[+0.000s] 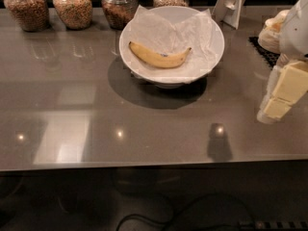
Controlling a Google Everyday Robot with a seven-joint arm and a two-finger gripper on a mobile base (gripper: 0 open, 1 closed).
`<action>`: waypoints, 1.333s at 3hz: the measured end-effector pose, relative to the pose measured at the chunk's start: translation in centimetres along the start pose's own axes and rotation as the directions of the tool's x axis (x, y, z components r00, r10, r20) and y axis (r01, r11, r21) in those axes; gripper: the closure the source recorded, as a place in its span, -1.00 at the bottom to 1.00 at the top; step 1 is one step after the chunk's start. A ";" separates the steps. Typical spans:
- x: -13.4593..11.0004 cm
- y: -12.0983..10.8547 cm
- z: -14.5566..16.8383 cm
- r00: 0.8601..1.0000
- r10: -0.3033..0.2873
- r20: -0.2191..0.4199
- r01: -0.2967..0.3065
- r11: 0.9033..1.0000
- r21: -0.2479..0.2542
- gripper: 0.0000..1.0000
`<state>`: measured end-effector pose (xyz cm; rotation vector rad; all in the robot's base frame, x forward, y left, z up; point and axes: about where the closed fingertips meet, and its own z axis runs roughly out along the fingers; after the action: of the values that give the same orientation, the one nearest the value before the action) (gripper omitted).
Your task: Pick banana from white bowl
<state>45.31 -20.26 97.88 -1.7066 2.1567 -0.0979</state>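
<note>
The gripper (276, 105) hangs at the right edge, well apart from the banana (159, 57); its opening cannot be told. Risk: approach clips the white bowl (178, 13) rim or snags the crumpled paper (154, 32)

Banana (159, 57) lies on its side in the bowl (180, 12) (white, paper-lined), yellow, dark sticker mid-length, tips curving toward the back. Gripper (272, 110) hangs far right, well apart.

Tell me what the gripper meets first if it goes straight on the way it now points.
The gripper, at the right edge, points down and slightly left. It would probably meet the counter first, right of the white bowl, well short of the banana; depth is unclear.
</note>
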 end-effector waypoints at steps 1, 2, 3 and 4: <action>-2.8 -2.7 0.8 0.995 -0.028 0.096 0.022 0.998 0.063 -1.00; -6.4 -6.6 2.1 0.976 -0.070 0.206 0.046 0.992 0.119 -1.00; -10.0 -10.4 4.2 0.949 -0.108 0.297 0.075 0.990 0.123 -1.00; -14.5 -13.2 7.1 0.908 -0.153 0.390 0.108 0.985 0.134 -1.00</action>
<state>62.58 -8.65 98.88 -1.6405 1.7082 0.0886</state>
